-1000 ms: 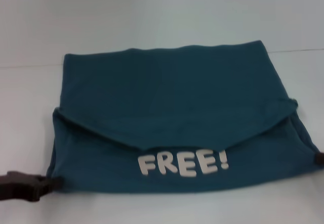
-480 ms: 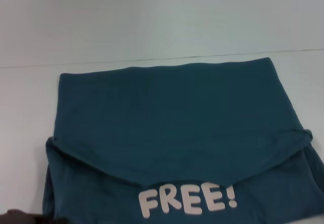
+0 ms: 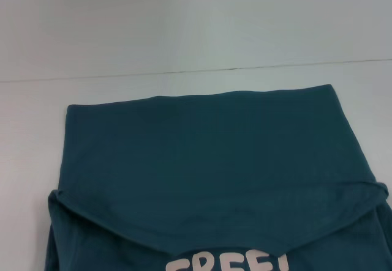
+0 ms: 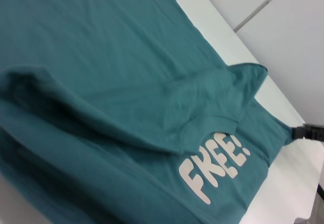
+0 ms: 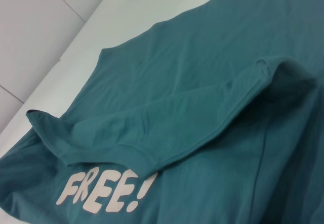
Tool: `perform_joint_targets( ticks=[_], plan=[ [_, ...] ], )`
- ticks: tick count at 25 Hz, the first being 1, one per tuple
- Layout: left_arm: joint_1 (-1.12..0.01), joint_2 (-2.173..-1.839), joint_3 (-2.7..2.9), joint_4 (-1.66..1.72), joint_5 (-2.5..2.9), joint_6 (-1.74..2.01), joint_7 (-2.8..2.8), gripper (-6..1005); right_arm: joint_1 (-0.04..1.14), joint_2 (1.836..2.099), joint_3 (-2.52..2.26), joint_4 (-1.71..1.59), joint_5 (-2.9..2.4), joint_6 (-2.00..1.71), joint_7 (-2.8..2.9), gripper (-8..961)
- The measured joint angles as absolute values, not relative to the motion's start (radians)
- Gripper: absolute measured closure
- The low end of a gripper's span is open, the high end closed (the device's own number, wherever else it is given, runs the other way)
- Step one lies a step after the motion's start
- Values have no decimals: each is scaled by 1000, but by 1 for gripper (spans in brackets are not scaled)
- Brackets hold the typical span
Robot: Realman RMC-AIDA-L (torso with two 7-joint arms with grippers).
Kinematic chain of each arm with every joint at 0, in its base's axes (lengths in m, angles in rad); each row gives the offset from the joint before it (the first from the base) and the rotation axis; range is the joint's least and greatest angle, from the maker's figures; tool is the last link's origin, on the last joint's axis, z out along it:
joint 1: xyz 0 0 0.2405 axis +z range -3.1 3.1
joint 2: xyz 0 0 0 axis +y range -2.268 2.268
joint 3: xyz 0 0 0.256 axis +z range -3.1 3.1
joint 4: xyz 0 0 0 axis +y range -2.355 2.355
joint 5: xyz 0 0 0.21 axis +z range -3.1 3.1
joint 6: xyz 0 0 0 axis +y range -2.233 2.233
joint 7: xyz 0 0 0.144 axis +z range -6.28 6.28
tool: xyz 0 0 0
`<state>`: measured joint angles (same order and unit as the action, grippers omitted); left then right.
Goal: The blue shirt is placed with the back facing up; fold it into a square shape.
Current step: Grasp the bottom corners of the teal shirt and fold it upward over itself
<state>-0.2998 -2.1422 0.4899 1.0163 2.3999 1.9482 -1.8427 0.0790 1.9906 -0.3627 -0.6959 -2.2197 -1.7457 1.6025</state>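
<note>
Since the head view shows no tool at all, only the shirt (image 3: 202,173) can be read there: it lies on the pale surface (image 3: 184,26), its far fold straight and its near part running out of view. A plain panel is doubled over toward the lettering (image 3: 229,263), probably so the garment shortens into a block. Only the letter tops show at the near edge.

From the left wrist view, the shirt covers most of the surface, and the lettering (image 4: 215,166) sits just beyond the curved hem of the folded panel. At the shirt's edge near that lettering a dark tool (image 4: 310,132) is touching or pinching the cloth; it is likely the right tool, holding the edge for the next fold, but I cannot tell how far it is open.

From the right wrist view, the same hem curls above the lettering (image 5: 104,191), loose rather than pressed flat. The left tool appears nowhere.
</note>
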Motion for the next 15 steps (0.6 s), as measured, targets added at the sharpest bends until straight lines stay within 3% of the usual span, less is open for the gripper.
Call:
perform_joint_targets(
  ticks=[7, 15],
  plan=[
    [-335, -2128, 472, 1009, 2401, 1949, -1837, 959, 100, 1991, -292, -691, -2217, -1764, 1584, 924],
    [-513, -2058, 375, 899, 2394, 1845, -1843, 959, 248, 1984, -151, -687, -2213, -1722, 1595, 904]
  ],
)
